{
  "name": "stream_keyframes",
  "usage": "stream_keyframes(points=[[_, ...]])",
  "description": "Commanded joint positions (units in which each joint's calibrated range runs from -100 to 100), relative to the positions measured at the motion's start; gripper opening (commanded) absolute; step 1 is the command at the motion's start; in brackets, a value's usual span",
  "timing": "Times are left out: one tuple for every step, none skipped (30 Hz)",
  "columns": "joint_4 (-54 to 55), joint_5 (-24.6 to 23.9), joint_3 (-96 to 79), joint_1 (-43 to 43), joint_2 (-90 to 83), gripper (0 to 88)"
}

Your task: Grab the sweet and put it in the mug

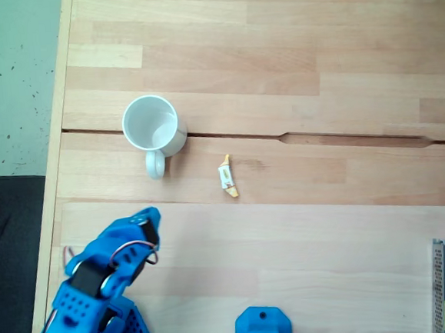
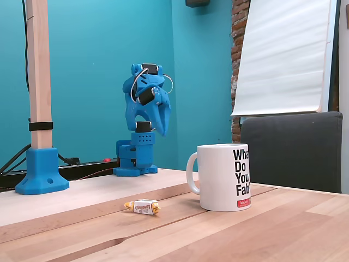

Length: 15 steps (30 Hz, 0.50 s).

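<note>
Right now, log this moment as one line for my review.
phase: pre-grasp | gripper: raised, empty, apart from sweet | sweet: on table beside mug | mug: upright, empty

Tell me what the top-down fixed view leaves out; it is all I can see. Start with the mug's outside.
Observer: In the side-on fixed view the mug carries black lettering on its wall, with a small red mark beneath it.
Operator: Give me the pincer's height.
Observer: The pincer hangs well above the table, fingertips pointing down, touching nothing.
Operator: Now the sweet.
Observer: The sweet lies flat on the wood, apart from the mug, on the handle's side.
Operator: Report what stands behind the arm.
Observer: A wooden post rises from a blue base.
</note>
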<state>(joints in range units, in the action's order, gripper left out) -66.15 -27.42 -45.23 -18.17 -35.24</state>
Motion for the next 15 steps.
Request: stream_keyframes(points=[[-2.4, -0.49, 5.44, -2.6, 6.84, 0.0], [-2.8, -0.39, 5.98, -2.96, 8.39, 0.0], [-3.04, -0.29, 6.78, -3.04, 9.94, 0.0], [-3.04, -0.24, 6.87, -3.04, 11.06, 0.0], [-2.88, -0.68, 6.96, -3.18, 11.75, 0.0], [-2.56, -0.73, 6.96, -3.47, 12.26, 0.0], [-2.16, -0.73, 6.96, -3.69, 12.52, 0.0], [-1.67, -0.78, 6.96, -3.76, 12.61, 0.0], [-0.86, -0.78, 7.05, -3.84, 12.78, 0.0], [0.26, -0.78, 7.22, -3.84, 12.87, 0.0], [1.72, -0.83, 7.76, -3.84, 13.3, 0.0], [3.01, -0.83, 8.12, -3.84, 13.64, 0.0], [3.73, -0.83, 8.12, -3.76, 13.9, 0.0], [4.46, -0.83, 8.3, -3.76, 14.67, 0.0], [4.46, -0.83, 8.56, -3.76, 15.88, 0.0]])
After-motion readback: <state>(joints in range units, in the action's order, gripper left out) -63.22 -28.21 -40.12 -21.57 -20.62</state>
